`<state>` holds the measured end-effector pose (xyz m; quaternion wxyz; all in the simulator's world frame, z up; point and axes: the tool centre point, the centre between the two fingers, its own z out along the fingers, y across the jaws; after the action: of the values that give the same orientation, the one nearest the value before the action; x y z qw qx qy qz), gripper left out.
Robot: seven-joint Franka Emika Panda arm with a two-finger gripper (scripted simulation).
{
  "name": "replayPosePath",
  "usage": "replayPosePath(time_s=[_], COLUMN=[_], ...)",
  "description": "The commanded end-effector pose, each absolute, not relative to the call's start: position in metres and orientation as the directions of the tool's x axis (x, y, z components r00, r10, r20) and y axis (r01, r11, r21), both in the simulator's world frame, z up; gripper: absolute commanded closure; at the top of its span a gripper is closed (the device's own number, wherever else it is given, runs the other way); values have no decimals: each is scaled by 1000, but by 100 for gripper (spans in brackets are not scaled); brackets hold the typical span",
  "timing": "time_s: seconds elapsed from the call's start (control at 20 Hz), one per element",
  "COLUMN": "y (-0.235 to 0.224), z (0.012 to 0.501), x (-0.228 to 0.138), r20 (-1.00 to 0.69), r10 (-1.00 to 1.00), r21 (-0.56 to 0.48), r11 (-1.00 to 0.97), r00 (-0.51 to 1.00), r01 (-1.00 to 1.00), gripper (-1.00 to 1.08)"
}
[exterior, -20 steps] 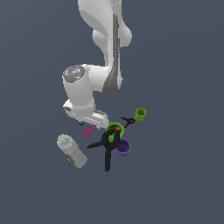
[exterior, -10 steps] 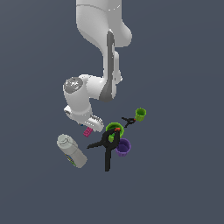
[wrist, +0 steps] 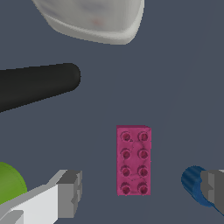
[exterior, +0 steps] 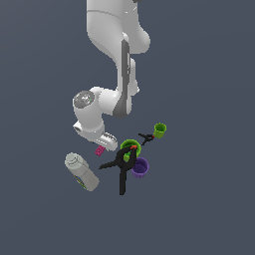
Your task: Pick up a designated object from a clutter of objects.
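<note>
risk sits beside the small blue piece (wrist: 194, 190), which lies below one fingertip (wrist: 213, 192) and could get clamped or nudged along with the target. gripper (wrist: 140, 192), fingers spread apart and holding nothing, hangs over the pink brick (wrist: 133, 159), which lies flat on the tabletop (exterior: 209, 199) between bottle and clamps. counted across the exterior view from its left: one white-grey bottle (exterior: 81, 171), one pink brick, two black clamps, big (exterior: 121, 167) and small (exterior: 146, 138), two green cups, one purple cup (exterior: 141, 168).
</note>
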<state>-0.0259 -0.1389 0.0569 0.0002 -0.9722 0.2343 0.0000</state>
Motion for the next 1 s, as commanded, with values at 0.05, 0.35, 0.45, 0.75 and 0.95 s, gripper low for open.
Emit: replayPosePath(time_s=[0.05,0.35,0.45,0.75,0.95], y=[-139,-139,-139,-139,-139], z=[44,19,14,12,12], x=[-27,-27,-27,-27,-27], r20=[-1,0,0,0,0], r10=[-456,-458,-458,-458,-458], r21=[0,0,0,0,0], r11=[-890,-889,-889,-889,-889], r00=[890,889,889,889,889], r01=[-456,-458,-458,-458,-458], gripper=[-92,-92,-92,108,108])
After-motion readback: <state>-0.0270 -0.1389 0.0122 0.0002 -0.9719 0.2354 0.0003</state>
